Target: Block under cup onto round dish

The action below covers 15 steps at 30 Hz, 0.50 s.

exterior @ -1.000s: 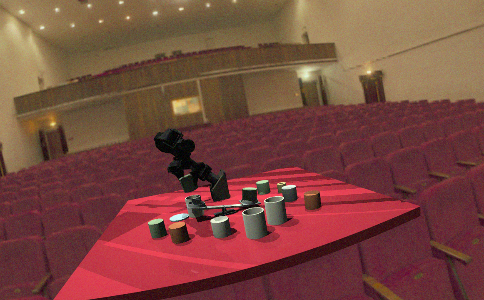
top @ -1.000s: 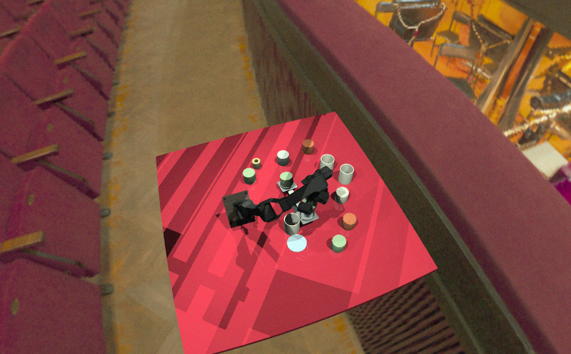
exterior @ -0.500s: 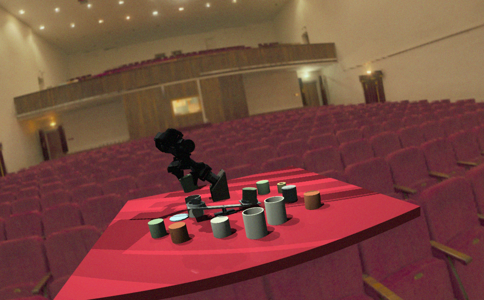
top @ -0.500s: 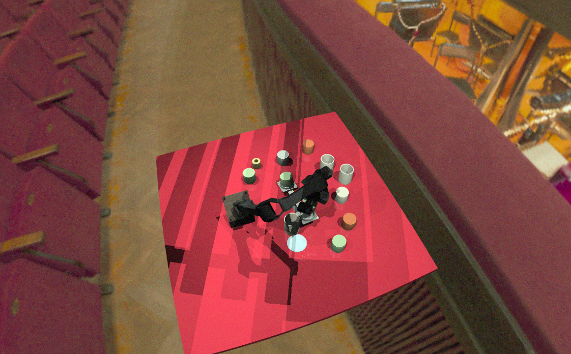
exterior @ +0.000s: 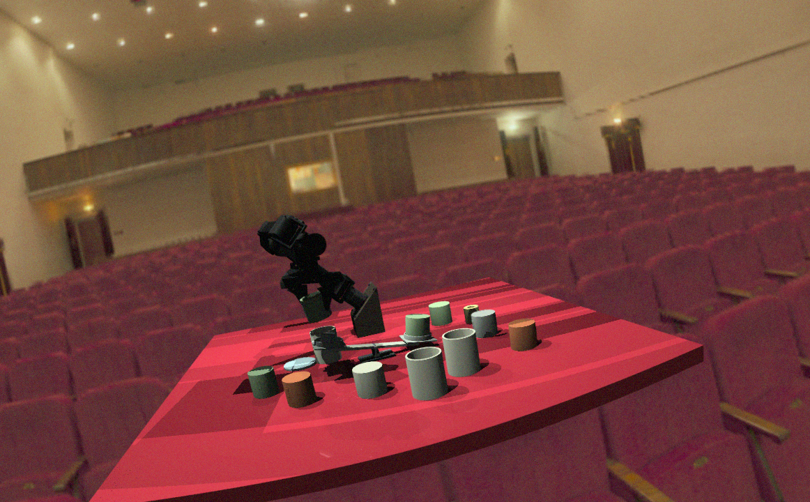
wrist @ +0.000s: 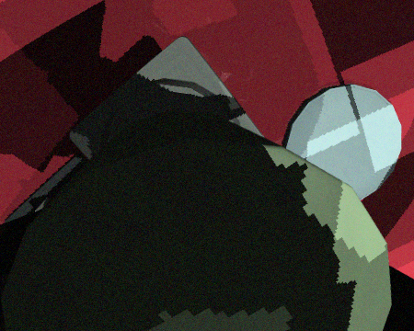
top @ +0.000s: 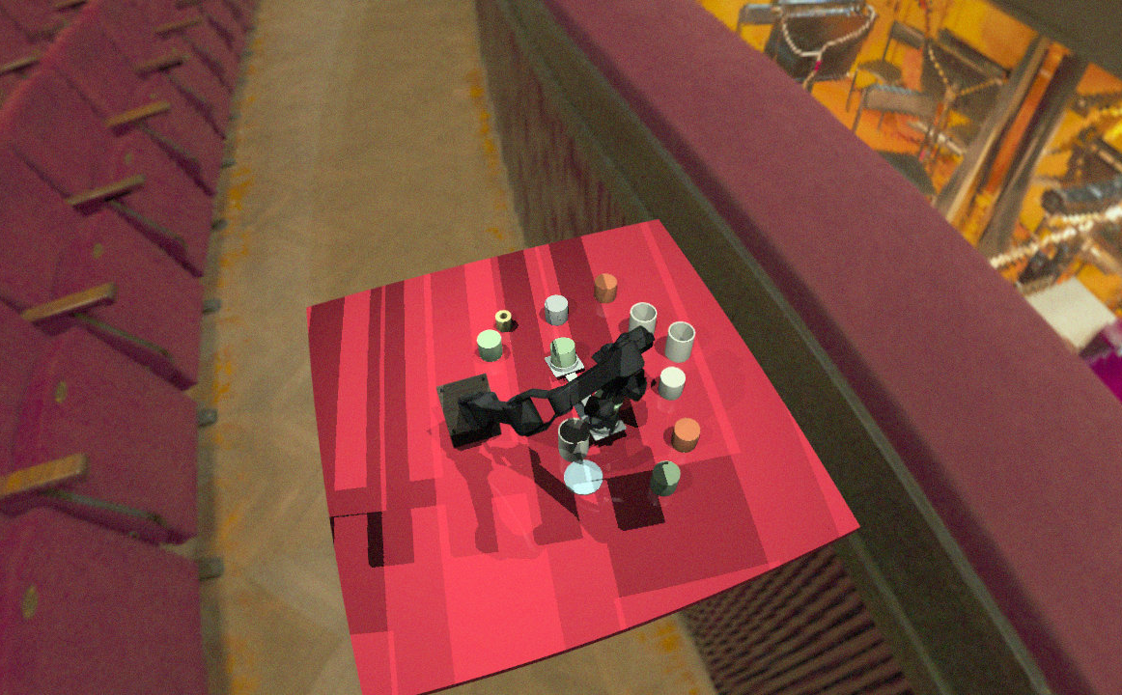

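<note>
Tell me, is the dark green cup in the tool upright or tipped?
Upright: the exterior view shows the dark green cup hanging upright, clamped in the tool.

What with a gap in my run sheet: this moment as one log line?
pincer: shut on green cup | cup: held above balance pan | dish: no block yet | other cup: on its pan

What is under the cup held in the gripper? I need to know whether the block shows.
Under the cup in the gripper, only a corner of the grey balance pan shows, with the round dish beside it. The cup covers the rest; no block visible.
</note>
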Available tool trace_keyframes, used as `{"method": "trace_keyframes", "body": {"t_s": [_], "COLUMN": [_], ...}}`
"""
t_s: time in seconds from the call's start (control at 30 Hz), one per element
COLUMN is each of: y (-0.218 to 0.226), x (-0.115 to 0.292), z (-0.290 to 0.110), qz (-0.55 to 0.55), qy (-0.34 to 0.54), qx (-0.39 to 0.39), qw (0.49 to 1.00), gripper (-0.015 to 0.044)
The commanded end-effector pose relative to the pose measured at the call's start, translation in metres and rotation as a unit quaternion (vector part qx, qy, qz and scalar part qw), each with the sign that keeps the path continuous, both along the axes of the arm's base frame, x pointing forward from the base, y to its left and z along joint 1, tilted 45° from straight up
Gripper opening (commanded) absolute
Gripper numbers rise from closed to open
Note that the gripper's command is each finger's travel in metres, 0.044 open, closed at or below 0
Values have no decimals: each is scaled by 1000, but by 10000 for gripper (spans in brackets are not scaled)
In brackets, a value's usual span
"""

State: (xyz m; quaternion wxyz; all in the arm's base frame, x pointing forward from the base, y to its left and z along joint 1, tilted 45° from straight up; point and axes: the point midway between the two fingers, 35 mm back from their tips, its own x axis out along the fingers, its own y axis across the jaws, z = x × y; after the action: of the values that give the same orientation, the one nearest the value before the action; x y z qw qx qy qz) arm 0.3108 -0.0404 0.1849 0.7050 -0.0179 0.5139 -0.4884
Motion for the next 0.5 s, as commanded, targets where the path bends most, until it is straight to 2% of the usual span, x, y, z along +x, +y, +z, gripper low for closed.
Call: {"method": "trace_keyframes", "body": {"t_s": [0.0,0.47], "y": [-1,-71], "x": [0,-49], "z": [0,17], "qz": [1,-6], "qy": [0,2], "qx": [1,34], "qw": [1000,999], "gripper": [0,0]}}
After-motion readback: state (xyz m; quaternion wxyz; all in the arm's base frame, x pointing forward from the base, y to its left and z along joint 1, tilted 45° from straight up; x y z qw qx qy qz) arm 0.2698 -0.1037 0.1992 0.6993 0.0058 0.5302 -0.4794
